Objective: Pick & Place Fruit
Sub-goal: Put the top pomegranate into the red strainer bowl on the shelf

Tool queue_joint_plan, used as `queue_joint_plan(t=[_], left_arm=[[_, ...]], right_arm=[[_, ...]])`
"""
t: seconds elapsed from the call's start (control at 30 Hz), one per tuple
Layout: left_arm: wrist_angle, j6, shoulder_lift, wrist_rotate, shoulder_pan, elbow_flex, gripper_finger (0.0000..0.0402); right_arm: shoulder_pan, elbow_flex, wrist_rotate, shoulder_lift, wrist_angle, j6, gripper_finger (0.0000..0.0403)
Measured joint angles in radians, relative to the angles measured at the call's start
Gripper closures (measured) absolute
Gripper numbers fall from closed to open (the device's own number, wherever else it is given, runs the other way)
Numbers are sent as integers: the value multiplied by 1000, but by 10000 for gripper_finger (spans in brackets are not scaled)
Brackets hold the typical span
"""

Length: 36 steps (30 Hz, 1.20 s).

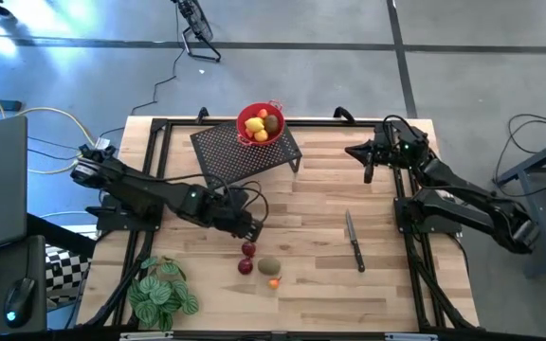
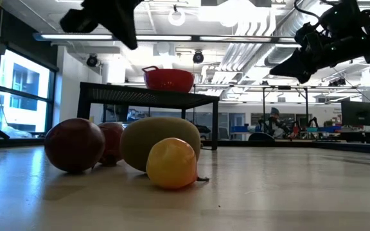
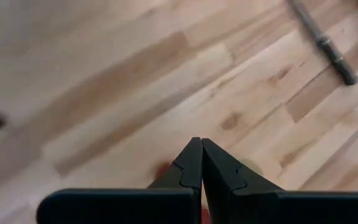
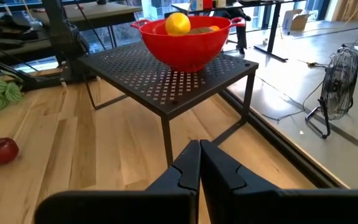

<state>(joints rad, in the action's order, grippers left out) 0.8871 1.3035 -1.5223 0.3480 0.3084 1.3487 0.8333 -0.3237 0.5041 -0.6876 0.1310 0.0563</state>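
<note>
On the table lie two dark red balls (image 1: 246, 258) (image 2: 76, 144), an olive-green oval (image 1: 269, 266) (image 2: 160, 141) and a tiny orange fruit (image 1: 273, 281) (image 2: 172, 163). More fruit, among them a yellow lemon-like piece (image 4: 178, 23), sits in the red bowl (image 1: 245, 119) (image 4: 185, 46). My left gripper (image 1: 250, 228) (image 3: 201, 144) is shut and hangs above the table just beyond the red balls, touching nothing. My right gripper (image 1: 367, 159) (image 4: 199, 146) is shut and raised by the table's far right, pointing toward the bowl.
The bowl stands on a black perforated metal stand (image 1: 245, 152) (image 4: 166, 78) at the table's far middle. A knife (image 1: 354, 241) (image 3: 324, 38) lies right of the fruit. A green leafy plant (image 1: 159, 290) sits at the near left corner. Bare wood lies between knife and fruit.
</note>
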Motion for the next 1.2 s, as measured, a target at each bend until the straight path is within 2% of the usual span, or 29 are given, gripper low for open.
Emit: queue_joint_plan(t=[0.17,0.4,1.07,1.2], left_arm=[[23,93,-20,-88,0,-1,401],[31,115,-66,-154,0,-1,401],[-14,83,-93,-160,0,-1,401],[-22,89,-93,-168,-9,-1,383]], right_arm=[[0,0,0,-15,0,-1,400],[0,0,0,-26,2,-2,400],[0,0,-3,-25,13,-2,401],[0,0,-3,-25,13,-2,401]])
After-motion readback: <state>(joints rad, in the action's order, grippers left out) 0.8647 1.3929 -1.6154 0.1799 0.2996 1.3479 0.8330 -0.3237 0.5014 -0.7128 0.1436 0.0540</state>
